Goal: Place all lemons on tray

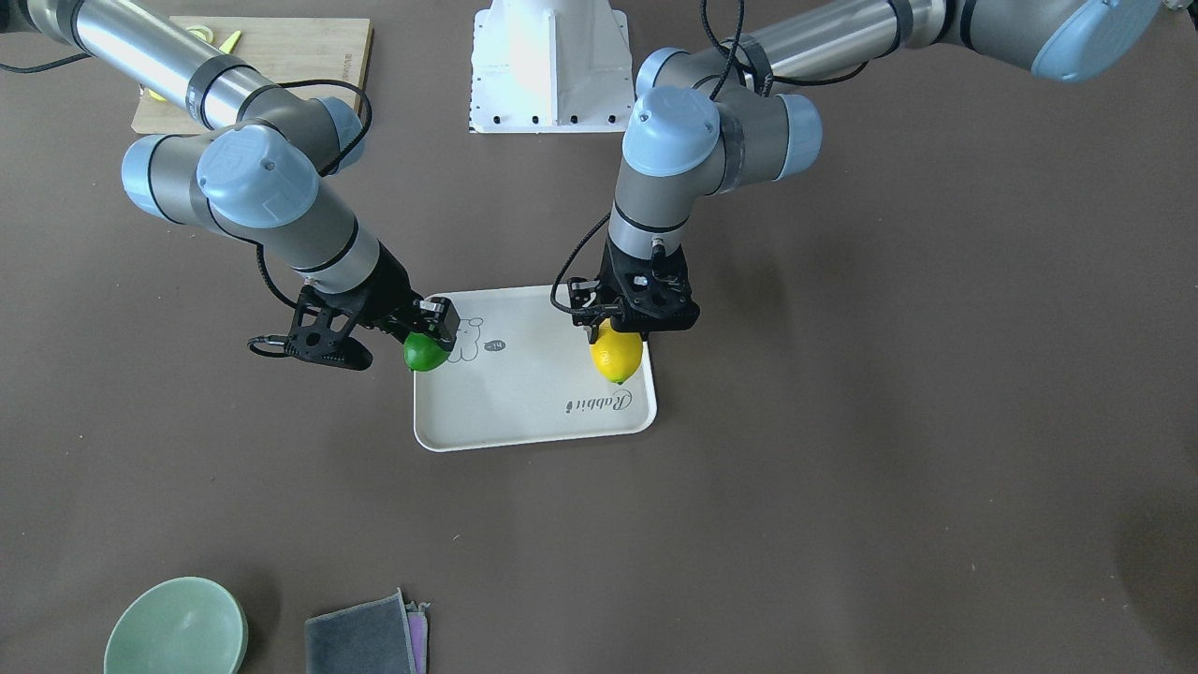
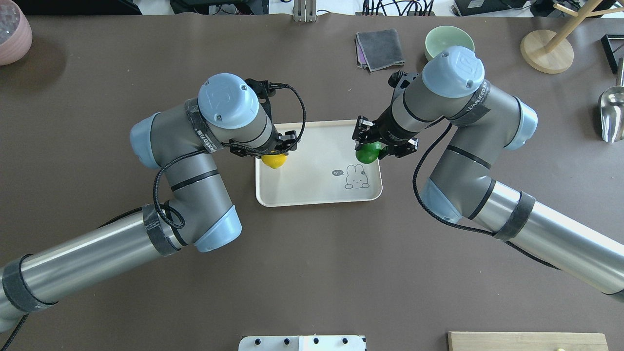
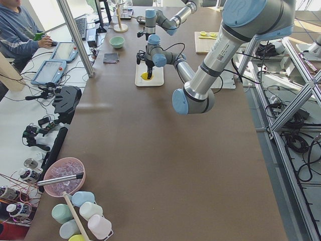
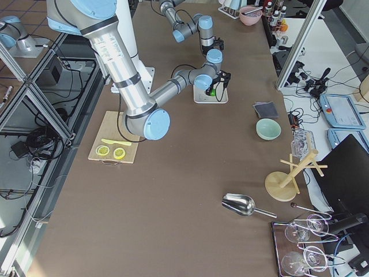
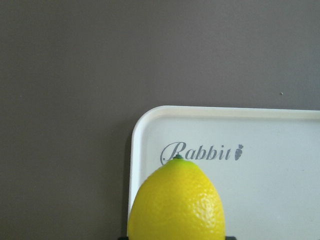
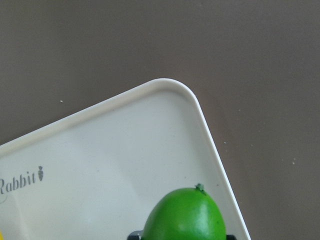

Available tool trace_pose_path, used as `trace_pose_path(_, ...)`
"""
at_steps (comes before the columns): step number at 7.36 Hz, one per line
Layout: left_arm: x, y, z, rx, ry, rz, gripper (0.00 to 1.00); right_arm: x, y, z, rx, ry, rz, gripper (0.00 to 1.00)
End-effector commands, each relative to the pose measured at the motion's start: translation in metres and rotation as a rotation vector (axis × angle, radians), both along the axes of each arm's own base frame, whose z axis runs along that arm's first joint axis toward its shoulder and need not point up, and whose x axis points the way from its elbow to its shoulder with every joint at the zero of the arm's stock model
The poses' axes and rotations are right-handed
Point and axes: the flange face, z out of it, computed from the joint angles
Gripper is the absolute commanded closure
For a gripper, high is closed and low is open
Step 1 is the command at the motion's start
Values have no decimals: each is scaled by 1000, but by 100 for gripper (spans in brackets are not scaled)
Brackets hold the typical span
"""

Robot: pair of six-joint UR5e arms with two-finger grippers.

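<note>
Both loaded | left claw (image 1: pixel 625 329) clamps yellow lemon (image 1: pixel 617 357) | right claw (image 1: pixel 432 335) clamps green lemon (image 1: pixel 422 354) | each over tray (image 1: pixel 533 412) edge

Green lemon (image 6: pixel 185 216) at bottom edge, pointed tip up, over off-white tray (image 6: pixel 125 145) near its rounded corner, "Rabbit" script (image 6: pixel 20 183) at left, brown table (image 6: pixel 150 40) beyond.

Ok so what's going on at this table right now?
Two robot arms each hold a fruit at the flat off-white rectangular tray. The left gripper is shut on the bright yellow oval lemon at the tray's end with the Rabbit lettering. The right gripper is shut on the glossy green lime-like lemon by the rim at the opposite end. Neither fruit is released yet, and I cannot tell whether they touch the tray.
</note>
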Motion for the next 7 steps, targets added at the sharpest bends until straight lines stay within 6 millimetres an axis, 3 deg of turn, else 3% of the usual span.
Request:
trace_pose_path(1, 9, 2, 1, 2, 6, -7, 100, -24, 2, 1, 13, 21, -4, 100)
trace_pose_path(2, 12, 7, 4, 4, 1, 2, 8, -25, 1, 3, 13, 25, -1, 5)
trace_pose_path(4, 11, 11, 1, 7, 1, 1, 3, -21, -1, 1, 27, 24, 11, 0)
trace_pose_path(5, -1, 10, 12, 7, -7, -3, 3, -5, -13, 4, 14, 24, 21, 0)
trace_pose_path(6, -36, 2, 33, 22, -33, -7, 3, 41, -33, 20, -9, 9, 22, 0)
trace_pose_path(7, -70, 5, 42, 61, -104, 45, 3, 93, -39, 45, 49, 8, -5, 0)
